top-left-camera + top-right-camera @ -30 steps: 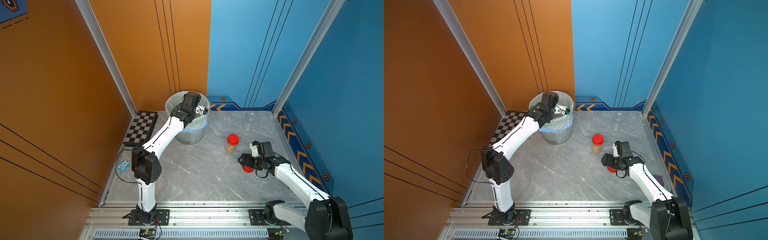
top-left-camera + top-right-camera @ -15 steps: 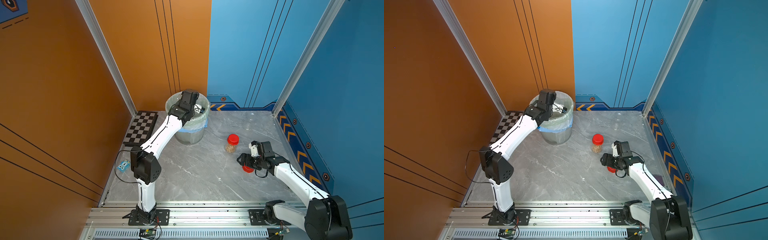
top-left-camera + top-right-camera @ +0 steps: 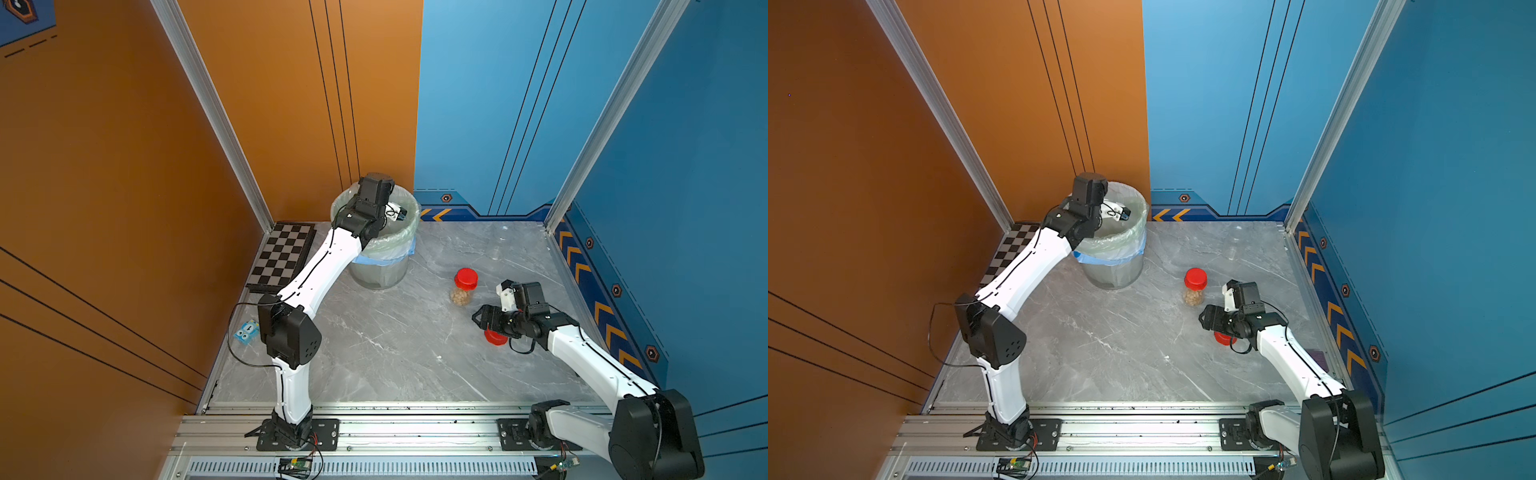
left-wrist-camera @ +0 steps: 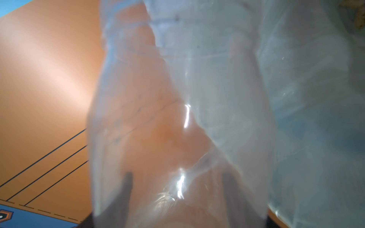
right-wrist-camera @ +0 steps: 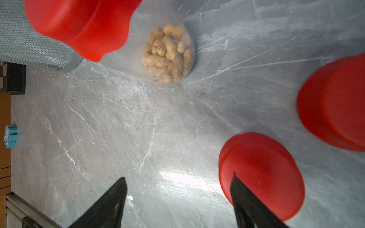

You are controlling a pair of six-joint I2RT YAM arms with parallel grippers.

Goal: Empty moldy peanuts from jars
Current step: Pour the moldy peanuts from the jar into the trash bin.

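My left gripper is shut on a clear, lidless jar, held over the bag-lined bin; I see no peanuts inside this jar. A second jar with a red lid stands on the table in both top views, and moldy peanuts fill its bottom. My right gripper hangs open just above the table with nothing between its fingers. One loose red lid lies beside its finger, another red lid a little further off.
The bin stands at the back left against the orange wall. A checkerboard lies left of it, and a small blue block sits near the left arm's base. Blue walls close the back and right.
The left wrist has shifted slightly toward the back of the bin. The right arm and the standing jar have not moved.
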